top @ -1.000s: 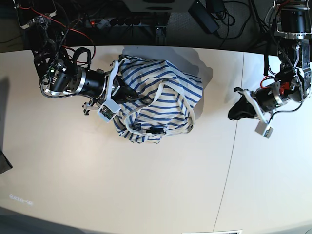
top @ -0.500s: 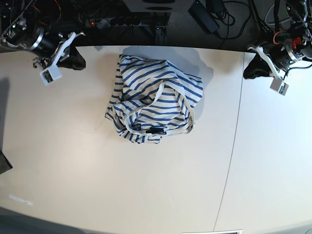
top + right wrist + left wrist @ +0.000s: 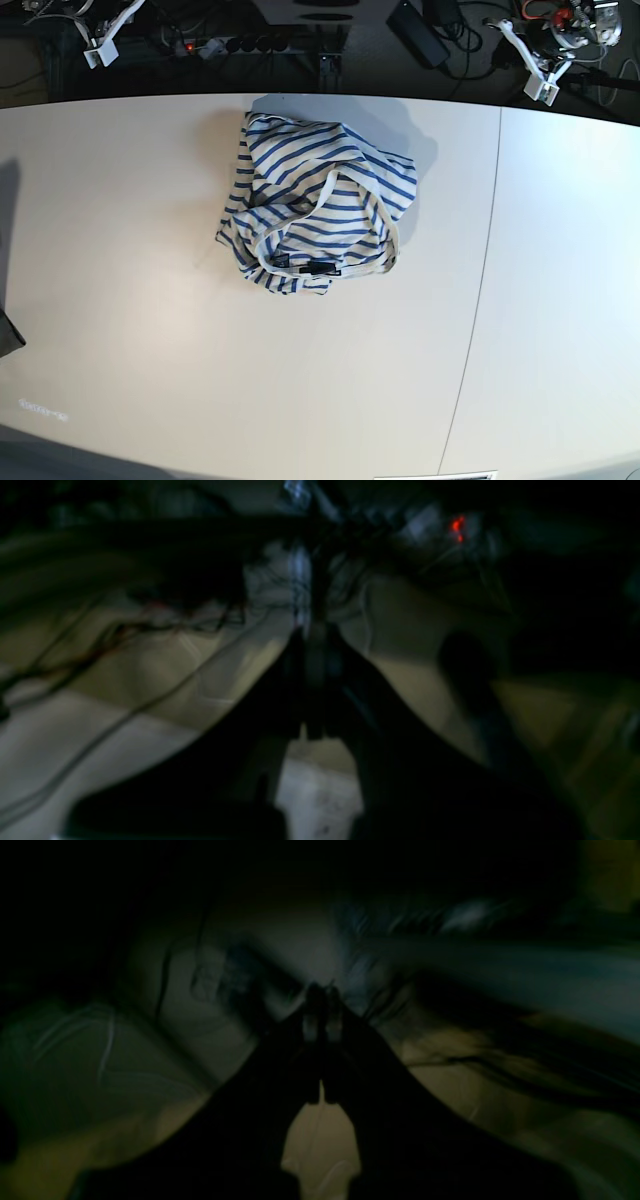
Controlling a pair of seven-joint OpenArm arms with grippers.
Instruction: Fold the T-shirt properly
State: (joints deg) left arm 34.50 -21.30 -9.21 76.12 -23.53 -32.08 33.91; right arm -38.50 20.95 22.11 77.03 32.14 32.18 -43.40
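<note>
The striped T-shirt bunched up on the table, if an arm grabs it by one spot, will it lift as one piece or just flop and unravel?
The T-shirt lies in a crumpled heap with loose folds, so it is probably floppy: a single pinch would likely lift one layer while the rest hangs and unfolds. It looks like thin cloth, so likely light. Pushed across the smooth table, it would probably bunch rather than slide whole.

This looks like a robotics lab or workshop. A plain white worktop (image 3: 300, 400) fills the base view, split by a thin seam (image 3: 485, 260) toward its right edge. Beyond its far edge lie a power strip (image 3: 245, 45) with a red light, a black adapter (image 3: 418, 32) and tangled cables (image 3: 470, 40).
</note>
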